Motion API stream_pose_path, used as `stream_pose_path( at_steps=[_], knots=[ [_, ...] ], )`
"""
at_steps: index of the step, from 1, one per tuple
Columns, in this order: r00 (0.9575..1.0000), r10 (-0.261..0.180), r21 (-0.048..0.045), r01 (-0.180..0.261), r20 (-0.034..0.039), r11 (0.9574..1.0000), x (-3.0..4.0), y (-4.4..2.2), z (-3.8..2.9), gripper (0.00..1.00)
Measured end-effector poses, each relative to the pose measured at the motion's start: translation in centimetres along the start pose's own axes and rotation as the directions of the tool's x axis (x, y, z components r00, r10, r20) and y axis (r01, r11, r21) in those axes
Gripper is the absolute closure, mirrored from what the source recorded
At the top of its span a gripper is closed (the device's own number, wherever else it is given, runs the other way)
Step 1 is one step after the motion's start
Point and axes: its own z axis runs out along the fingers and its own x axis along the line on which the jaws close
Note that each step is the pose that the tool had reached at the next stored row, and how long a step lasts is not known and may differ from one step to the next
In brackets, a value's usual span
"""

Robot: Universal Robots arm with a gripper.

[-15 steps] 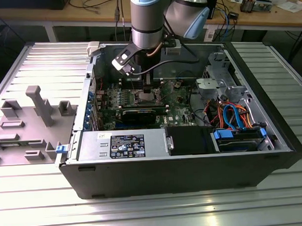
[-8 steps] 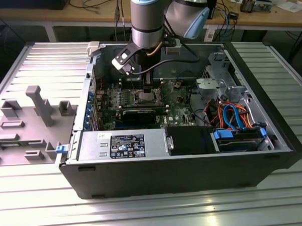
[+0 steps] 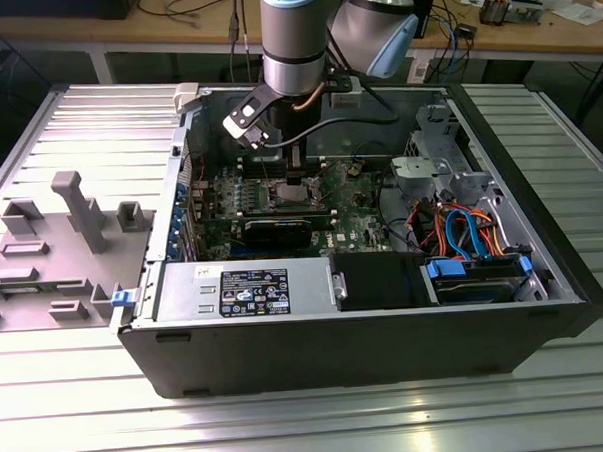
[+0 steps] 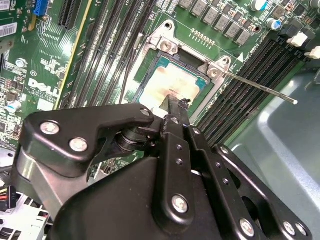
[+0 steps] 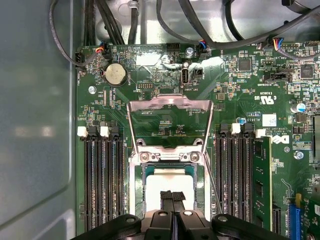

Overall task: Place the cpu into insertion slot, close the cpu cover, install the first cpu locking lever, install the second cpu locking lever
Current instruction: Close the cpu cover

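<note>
In both wrist views, glare washes out the top of the flat, square, silver-grey metal cpu (image 5: 155, 192) (image 4: 165, 80) just beyond the tip of the black metal claw (image 5: 172, 196). The green circuit board (image 5: 240, 100) around it is sharp and evenly lit. In the exterior view, diffuse overhead light brightens the ribbed silver metal worktop (image 3: 290, 427). The open black computer case (image 3: 337, 350) is dimmer inside, beneath the claw.

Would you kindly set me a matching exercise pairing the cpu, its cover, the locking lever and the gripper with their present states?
Things:
1. cpu
2. cpu cover
3. locking lever
4. gripper

States:
A. swung up, open
B. jaws together, over the chip
C. lying in the insertion slot
D. sticking out, unlatched

Pairs: 1-C, 2-A, 3-D, 4-B
</note>
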Motion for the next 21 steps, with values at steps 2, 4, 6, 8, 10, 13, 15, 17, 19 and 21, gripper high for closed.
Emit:
stream_pose_path(
  at_steps=[2,4,6,8,10,13,15,17,19,21],
  knots=[
    [1.0000,0.000,0.0000,0.000,0.0010,1.0000,0.00,0.00,0.00,0.89],
    [1.0000,0.000,0.0000,0.000,0.0026,1.0000,0.00,0.00,0.00,0.89],
    [1.0000,0.000,0.0000,0.000,0.0040,1.0000,0.00,0.00,0.00,0.89],
    [1.0000,0.000,0.0000,0.000,0.0055,1.0000,0.00,0.00,0.00,0.89],
    [1.0000,0.000,0.0000,0.000,0.0069,1.0000,0.00,0.00,0.00,0.89],
    [1.0000,0.000,-0.0001,0.000,0.0081,1.0000,0.00,0.00,0.00,0.89],
    [1.0000,0.000,-0.0001,0.000,0.0087,1.0000,0.00,0.00,0.00,0.89],
    [1.0000,0.000,-0.0001,0.000,0.0088,1.0000,0.01,0.00,-0.01,0.89],
    [1.0000,0.000,0.0000,0.000,0.0089,1.0000,0.01,0.01,-0.08,0.89],
    [1.0000,0.000,0.0000,0.000,0.0088,1.0000,0.01,0.01,-0.19,0.89]
  ],
)
